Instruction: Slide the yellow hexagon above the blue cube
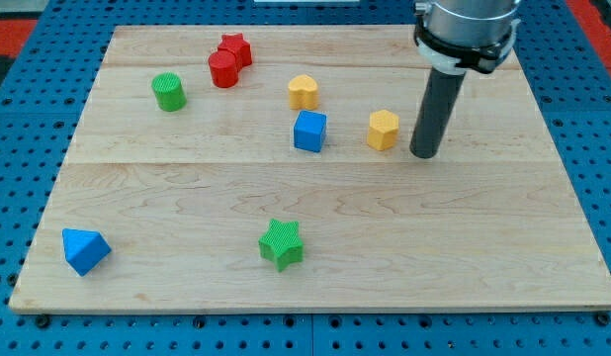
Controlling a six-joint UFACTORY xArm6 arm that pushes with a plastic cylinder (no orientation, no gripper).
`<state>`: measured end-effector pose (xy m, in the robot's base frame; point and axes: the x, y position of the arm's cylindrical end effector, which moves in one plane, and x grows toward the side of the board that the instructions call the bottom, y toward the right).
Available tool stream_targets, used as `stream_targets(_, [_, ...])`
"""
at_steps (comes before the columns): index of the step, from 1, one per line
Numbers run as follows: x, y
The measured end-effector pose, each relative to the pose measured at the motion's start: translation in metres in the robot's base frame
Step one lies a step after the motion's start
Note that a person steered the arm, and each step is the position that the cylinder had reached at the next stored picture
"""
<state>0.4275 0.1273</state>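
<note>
The yellow hexagon (383,130) sits on the wooden board, to the right of the blue cube (309,131) and level with it. My tip (424,155) rests on the board just right of the yellow hexagon, a small gap apart. A yellow heart-shaped block (303,92) lies directly above the blue cube.
A red cylinder (223,70) and a red star (235,48) touch at the view's top left. A green cylinder (168,91) is left of them. A green star (282,243) sits at the bottom centre, a blue triangular block (84,250) at the bottom left. The board's edge (315,309) runs along the bottom.
</note>
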Motion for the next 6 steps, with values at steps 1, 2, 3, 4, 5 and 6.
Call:
stream_targets(1, [-0.007, -0.029])
stream_targets(2, [-0.025, -0.043])
stream_targets(3, [-0.042, 0.036])
stream_targets(4, [-0.059, 0.015])
stream_targets(5, [-0.057, -0.057])
stream_targets(6, [-0.048, -0.128])
